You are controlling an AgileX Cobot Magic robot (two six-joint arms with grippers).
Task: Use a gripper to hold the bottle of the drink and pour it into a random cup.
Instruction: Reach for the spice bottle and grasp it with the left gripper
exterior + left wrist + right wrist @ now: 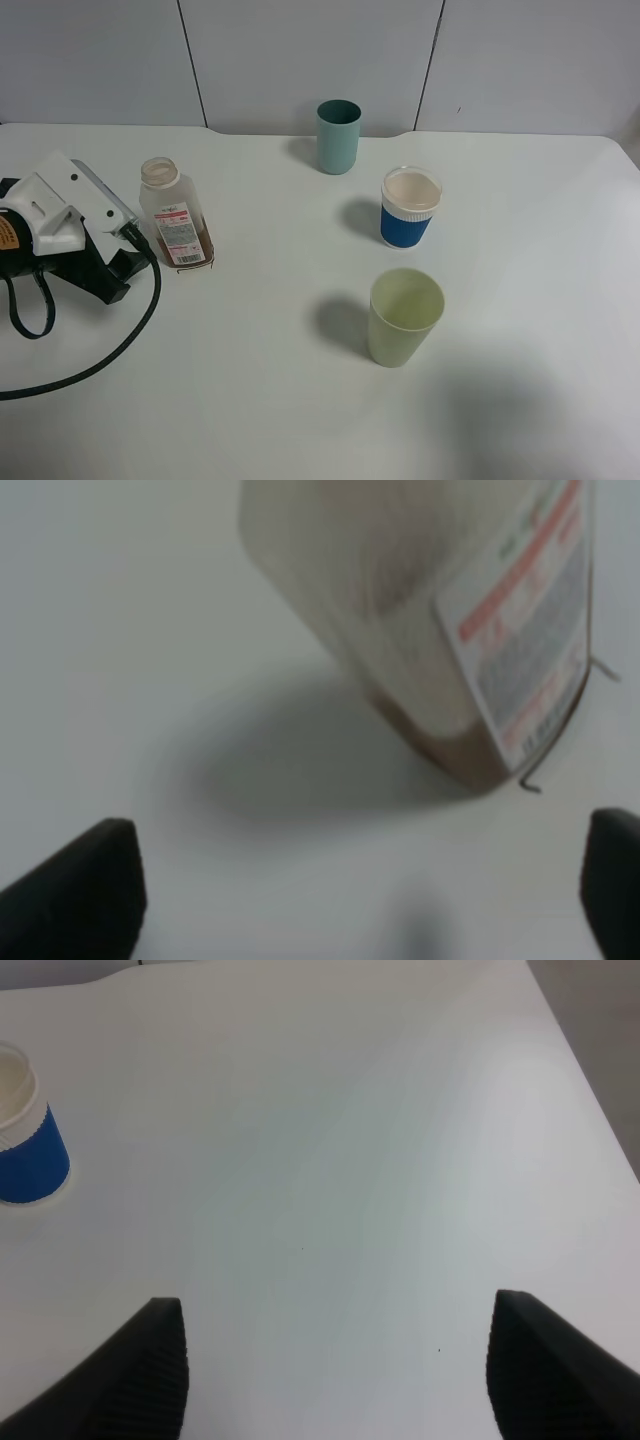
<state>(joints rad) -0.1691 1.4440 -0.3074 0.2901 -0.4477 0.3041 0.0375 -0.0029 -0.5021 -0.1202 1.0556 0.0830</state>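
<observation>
The bottle [176, 214] stands upright and uncapped on the white table at the left, its label facing front, with a low layer of reddish-brown drink [198, 250] at its base. My left gripper [130, 265] lies just left of it, open and a little short of it. In the left wrist view the bottle [440, 630] sits ahead of the left gripper [345, 900], outside the spread fingers [75, 890]. The teal cup [338, 135] stands at the back centre. My right gripper [335, 1380] is open over bare table; the exterior view does not show it.
A blue cup with a white rim [410, 208] stands right of centre, also seen as the blue cup [25, 1150] in the right wrist view. A pale yellow-green cup [404, 316] stands nearer the front. A black cable [120, 345] loops from the left arm across the table.
</observation>
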